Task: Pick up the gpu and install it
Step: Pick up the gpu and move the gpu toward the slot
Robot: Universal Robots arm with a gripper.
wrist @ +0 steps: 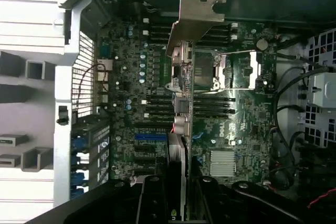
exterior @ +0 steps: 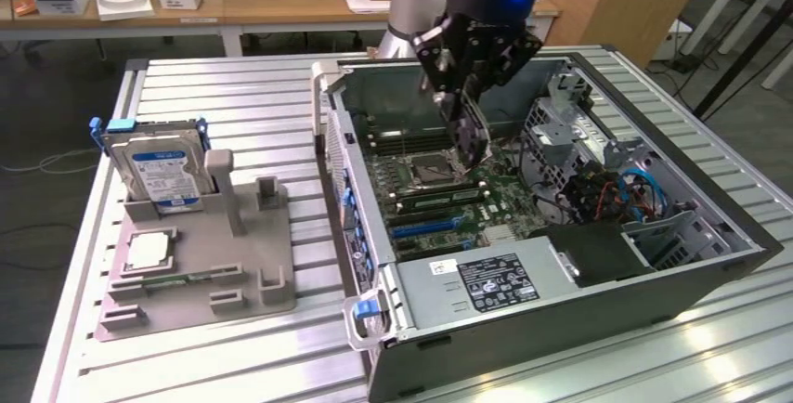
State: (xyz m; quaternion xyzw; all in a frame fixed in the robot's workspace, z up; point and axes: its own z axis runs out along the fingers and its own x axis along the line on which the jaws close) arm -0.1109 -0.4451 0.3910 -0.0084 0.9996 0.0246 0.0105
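Observation:
My gripper (exterior: 467,97) hangs over the open computer case (exterior: 719,278), shut on the gpu (exterior: 470,138). The card hangs edge-down from the fingers, above the motherboard (exterior: 434,199) near the processor socket and clear of the board. In the wrist view the gpu (wrist: 181,77) shows edge-on, with its silvery end bracket (wrist: 198,17) at the far end. The dark fingers (wrist: 152,198) of my gripper (wrist: 179,192) clamp the card's near end. Blue and black expansion slots (wrist: 149,142) lie on the board beneath it.
A grey fixture tray (exterior: 241,268) stands at the exterior view's left, holding a blue-labelled hard drive (exterior: 162,171), a square processor chip (exterior: 149,250) and a memory stick (exterior: 174,280). Inside the case sit a power supply (exterior: 489,282) and drive cages with cables (exterior: 607,189).

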